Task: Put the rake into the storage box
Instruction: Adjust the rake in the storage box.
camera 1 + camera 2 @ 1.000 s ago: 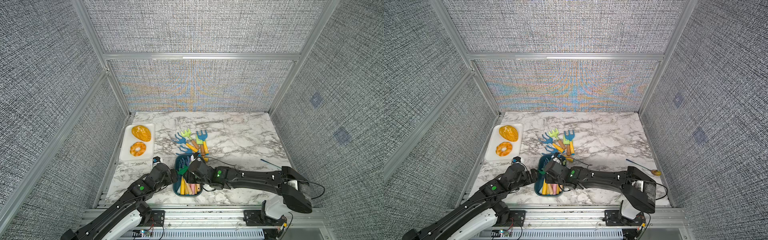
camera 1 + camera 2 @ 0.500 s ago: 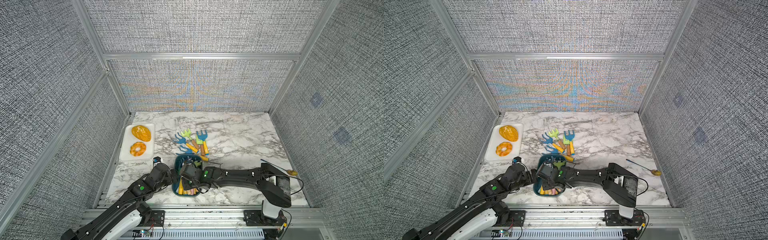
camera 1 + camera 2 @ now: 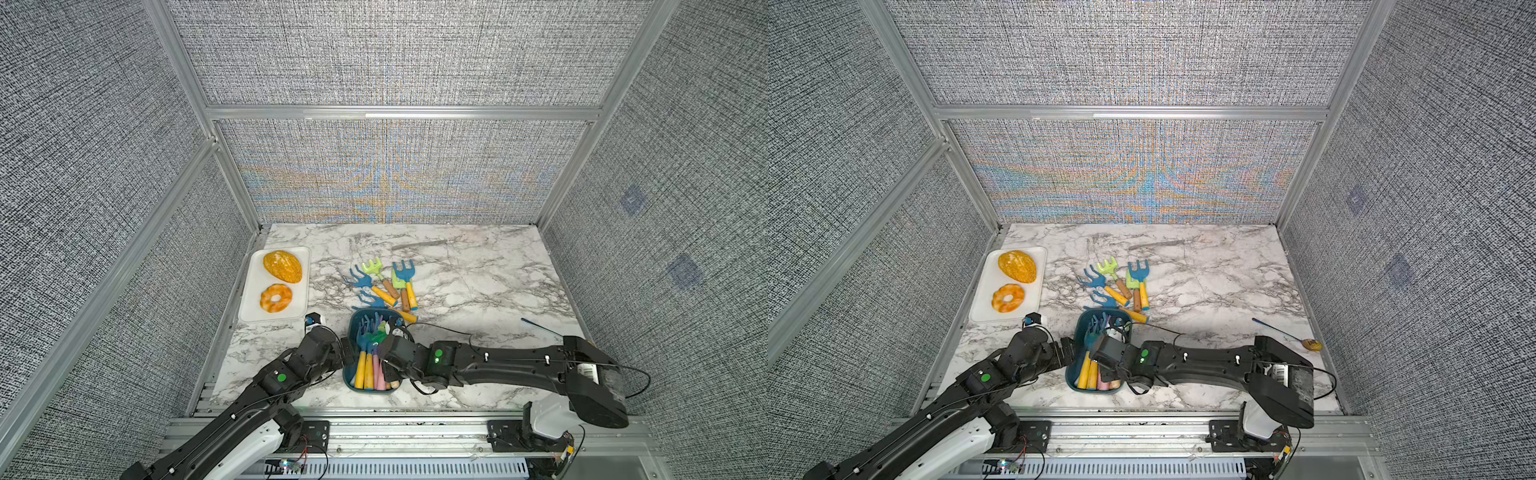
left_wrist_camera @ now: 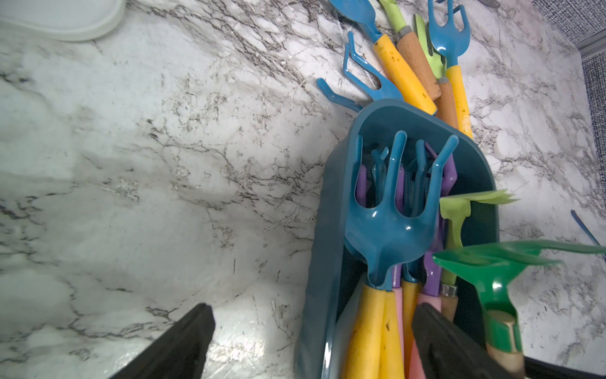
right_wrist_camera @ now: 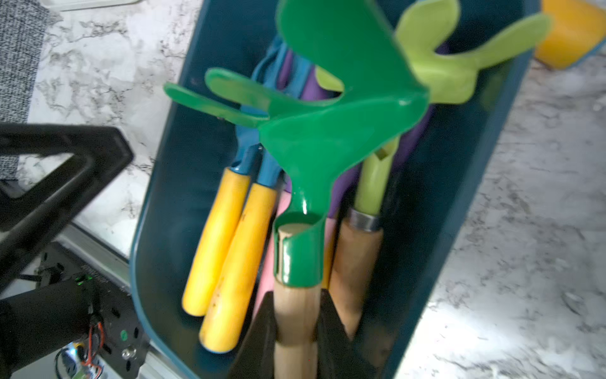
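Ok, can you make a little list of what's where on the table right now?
box: dark blue, several stored rakes inside
right tool: shut on the green rake by its wooden handle, over the box
left tool: open, beside the box
table: loose rakes lying about
tray: white, holds bread and a donut

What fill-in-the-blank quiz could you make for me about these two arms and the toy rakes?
1. Over the storage box, the right gripper holds the dark green rake by its ____ handle.
2. The left gripper stands ____, gripping nothing.
3. The white tray carries ____ pastries.
Missing words: wooden; open; two.
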`<state>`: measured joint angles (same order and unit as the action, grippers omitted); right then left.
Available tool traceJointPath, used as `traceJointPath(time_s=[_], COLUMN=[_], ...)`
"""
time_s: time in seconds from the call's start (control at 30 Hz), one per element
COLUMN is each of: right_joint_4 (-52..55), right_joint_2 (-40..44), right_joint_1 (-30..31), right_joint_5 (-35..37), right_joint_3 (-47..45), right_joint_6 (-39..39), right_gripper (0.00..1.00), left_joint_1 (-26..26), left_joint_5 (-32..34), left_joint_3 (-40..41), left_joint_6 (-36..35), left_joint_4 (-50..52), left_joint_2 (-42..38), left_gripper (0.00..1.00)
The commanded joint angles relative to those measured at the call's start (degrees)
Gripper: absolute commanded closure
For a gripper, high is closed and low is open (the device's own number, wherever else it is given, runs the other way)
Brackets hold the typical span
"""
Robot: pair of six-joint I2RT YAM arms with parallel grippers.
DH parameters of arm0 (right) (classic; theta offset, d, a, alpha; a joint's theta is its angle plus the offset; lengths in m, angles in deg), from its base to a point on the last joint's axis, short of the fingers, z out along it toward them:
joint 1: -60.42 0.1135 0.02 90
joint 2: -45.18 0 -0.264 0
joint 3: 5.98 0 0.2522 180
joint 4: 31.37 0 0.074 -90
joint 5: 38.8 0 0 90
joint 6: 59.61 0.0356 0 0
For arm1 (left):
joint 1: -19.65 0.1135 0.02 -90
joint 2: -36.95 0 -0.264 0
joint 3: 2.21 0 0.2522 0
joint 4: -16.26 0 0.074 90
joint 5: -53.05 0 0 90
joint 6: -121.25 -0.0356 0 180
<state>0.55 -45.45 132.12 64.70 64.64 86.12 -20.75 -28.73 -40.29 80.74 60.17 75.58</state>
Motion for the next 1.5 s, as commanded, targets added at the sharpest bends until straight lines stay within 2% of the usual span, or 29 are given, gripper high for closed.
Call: traceJointPath(time_s=[0.0,0.37,0.57,0.73,0.97,1.03,1.23,1.33,1.47], right_joint_4=[-2.7,-4.0,-3.4,-2.9,-0.7,-0.4,-4.0,-6.4,-6.0], right_joint_2=[-0.1,-2.8,-3.8,-0.4,6.7,9.9,17.7,17.2,11.8], right_joint_1=[0.1,-1.5,-2.0,-1.6,-2.4,-4.1,-13.4,-20.2,-26.7], right_joint_5=[2.8,4.8,4.4,4.7,5.9,5.9,1.5,-5.4,-11.7], right_joint_3=[-0.4,0.8,1.2,0.4,-1.2,-2.3,-6.7,-7.7,-4.8], right_joint_6=[3.7,5.9,5.3,4.7,2.7,1.0,-10.5,-15.9,-22.5], right_gripper=[0.97,0.95,0.72,0.59,0.56,0.55,0.35,0.33,0.33], left_joint_1=[0.1,0.1,0.1,0.1,0.1,0.1,0.1,0.4,1.2], left_joint_5=[0.6,0.2,-0.2,-0.2,-2.2,-3.7,-3.9,-1.3,-1.0], left_joint_3=[-0.4,0.0,0.1,0.0,0.1,0.1,-2.7,-6.3,-11.3], left_joint_6=[-0.9,-0.4,-0.3,-0.3,-0.6,-0.8,-2.4,-4.4,-6.5], left_joint_4=[-0.4,-0.1,-0.1,0.2,-2.1,-3.7,-5.4,-4.4,-4.7], left_joint_2=[0.3,-0.6,-0.6,-0.3,2.6,4.7,9.7,13.5,20.5], left_gripper=[0.01,0.01,0.01,0.01,0.01,0.01,0.01,0.01,0.01])
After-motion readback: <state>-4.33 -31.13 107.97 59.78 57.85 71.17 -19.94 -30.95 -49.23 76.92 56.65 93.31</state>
